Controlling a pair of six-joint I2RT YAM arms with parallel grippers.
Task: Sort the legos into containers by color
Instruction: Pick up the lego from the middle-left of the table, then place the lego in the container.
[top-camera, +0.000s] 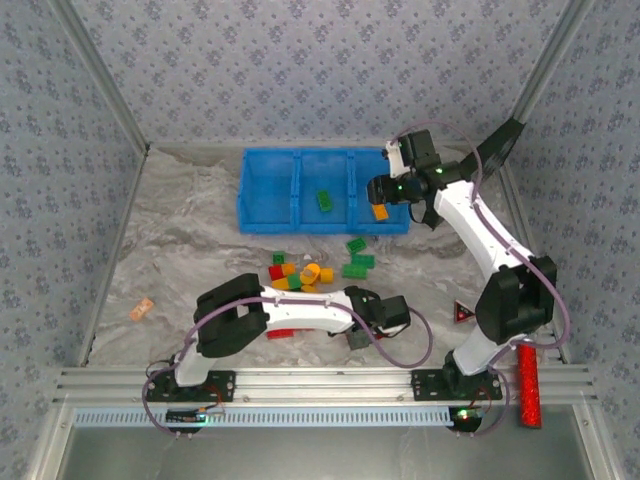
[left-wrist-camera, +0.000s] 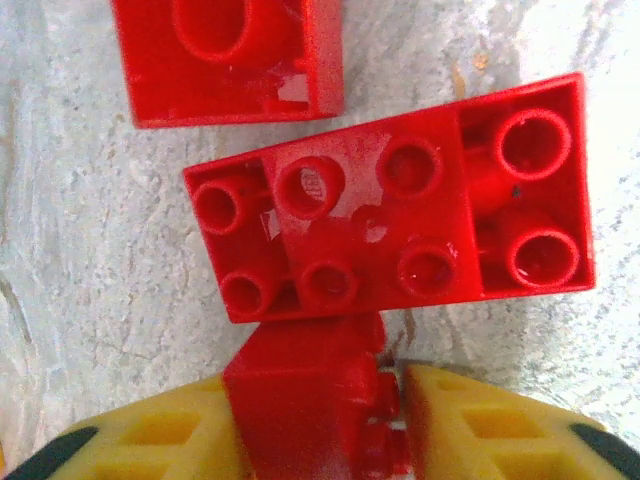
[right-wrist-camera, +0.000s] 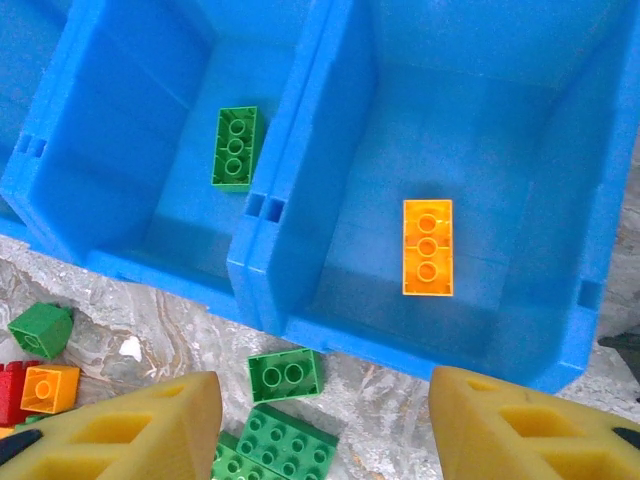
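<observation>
Red brick (left-wrist-camera: 310, 400) pinched between left jaws, low on tabletop (left-wrist-camera: 80, 250); longer red brick (left-wrist-camera: 390, 200) just ahead, lying crosswise. Tray (top-camera: 268, 190) well apart, ahead-left of them; its left compartment looks bare. Right jaws spread above orange brick (right-wrist-camera: 427, 247) in tray.

A tan block (top-camera: 141, 309) lies left, red studded cylinder (top-camera: 527, 382) right (by rail).

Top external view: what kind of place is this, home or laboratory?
Most likely a robot laboratory cell. The left arm and right arm are bolted to a metal frame at the table's near edge, patterned panels wall the table in, and toy bricks lie beside a blue tray.
</observation>
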